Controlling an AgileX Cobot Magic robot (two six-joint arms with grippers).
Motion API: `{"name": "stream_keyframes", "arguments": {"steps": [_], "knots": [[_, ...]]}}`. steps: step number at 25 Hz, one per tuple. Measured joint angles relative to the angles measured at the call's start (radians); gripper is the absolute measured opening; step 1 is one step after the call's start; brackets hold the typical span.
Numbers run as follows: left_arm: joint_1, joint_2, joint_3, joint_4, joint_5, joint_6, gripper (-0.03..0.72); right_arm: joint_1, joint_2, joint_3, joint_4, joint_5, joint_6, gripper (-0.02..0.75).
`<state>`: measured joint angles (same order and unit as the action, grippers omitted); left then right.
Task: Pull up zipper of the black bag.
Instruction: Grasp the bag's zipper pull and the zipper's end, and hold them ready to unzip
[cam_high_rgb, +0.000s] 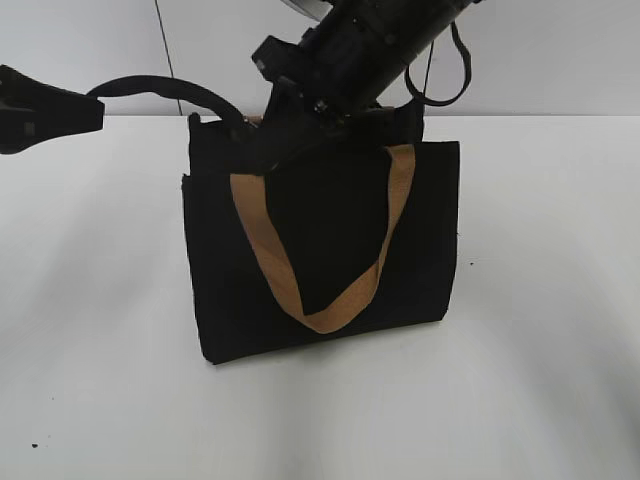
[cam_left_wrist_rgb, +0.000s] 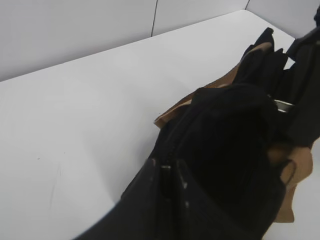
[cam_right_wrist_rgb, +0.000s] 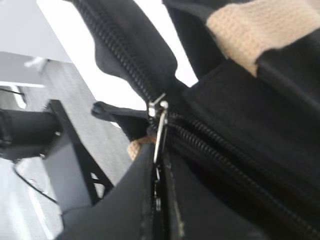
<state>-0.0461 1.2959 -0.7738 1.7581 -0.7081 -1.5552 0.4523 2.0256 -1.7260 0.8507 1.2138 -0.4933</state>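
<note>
The black bag (cam_high_rgb: 420, 230) stands upright on the white table, one tan handle (cam_high_rgb: 265, 250) hanging down its front. My left gripper (cam_high_rgb: 85, 105) is at the far left, level with the bag's top. In the left wrist view the gripper (cam_left_wrist_rgb: 167, 170) is shut on a black fabric strip at the end of the bag (cam_left_wrist_rgb: 225, 130). My right gripper (cam_high_rgb: 285, 120) reaches down onto the bag's top left. In the right wrist view the gripper (cam_right_wrist_rgb: 159, 172) is shut on the silver zipper pull (cam_right_wrist_rgb: 159, 127), which sits on the black zip track (cam_right_wrist_rgb: 115, 45).
The white table (cam_high_rgb: 100, 350) spreads around the bag, with a pale wall behind. A black cable loop (cam_high_rgb: 445, 85) hangs from the right arm above the bag's top right. Grey floor and a black stand (cam_right_wrist_rgb: 55, 135) show past the table edge.
</note>
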Motion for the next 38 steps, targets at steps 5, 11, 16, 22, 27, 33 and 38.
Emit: {"name": "stream_keyframes", "arguments": {"steps": [5, 11, 16, 22, 27, 33, 38], "knots": [[0.002, 0.0, 0.0, -0.001, 0.02, -0.001, 0.032, 0.0, 0.015, 0.001, 0.082, -0.011, 0.0, -0.004], [0.003, 0.0, 0.0, -0.001, 0.033, -0.003, 0.032, 0.0, 0.014, 0.001, 0.055, -0.005, -0.001, -0.006], [0.002, 0.0, 0.0, -0.003, 0.061, -0.003, 0.032, 0.002, -0.009, 0.001, -0.036, 0.007, 0.0, -0.007], [-0.005, 0.0, 0.0, -0.003, 0.043, -0.003, 0.032, 0.009, -0.043, -0.002, -0.157, -0.002, -0.004, -0.007], [-0.005, 0.0, 0.0, -0.003, 0.048, -0.003, 0.032, 0.074, -0.046, -0.008, -0.301, -0.006, -0.054, -0.007], [-0.004, 0.0, 0.0, -0.003, 0.047, -0.003, 0.032, 0.186, -0.063, -0.011, -0.557, -0.037, -0.108, -0.007], [-0.004, 0.0, 0.0, -0.003, 0.036, -0.004, 0.032, 0.218, -0.077, -0.011, -0.699, -0.083, -0.112, -0.008]]}}
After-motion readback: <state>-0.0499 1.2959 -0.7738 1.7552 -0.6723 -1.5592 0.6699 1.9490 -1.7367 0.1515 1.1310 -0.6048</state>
